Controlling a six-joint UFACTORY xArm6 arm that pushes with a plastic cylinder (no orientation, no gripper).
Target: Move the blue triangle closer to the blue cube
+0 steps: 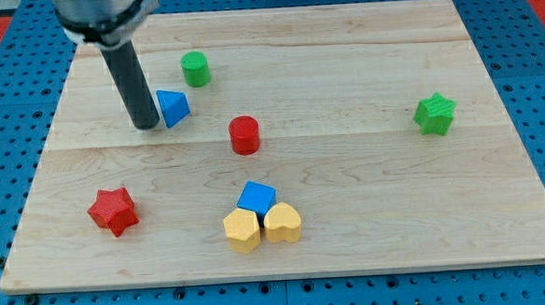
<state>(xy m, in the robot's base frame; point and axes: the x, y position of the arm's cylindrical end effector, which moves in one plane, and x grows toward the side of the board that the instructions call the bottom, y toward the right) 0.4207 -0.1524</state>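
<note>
The blue triangle [173, 107] lies on the wooden board at the view's upper left. My tip [146, 125] stands right against its left side, touching or nearly touching it. The blue cube [256, 197] lies lower down, near the view's bottom centre, well below and to the right of the triangle. It touches a yellow hexagon block [242, 230] and a yellow heart block [283, 223] just below it.
A red cylinder [244, 134] stands between the triangle and the cube. A green cylinder [195, 69] lies just above the triangle. A red star [113, 210] is at lower left, a green star [434, 113] at far right. The board [369, 213] ends in blue pegboard.
</note>
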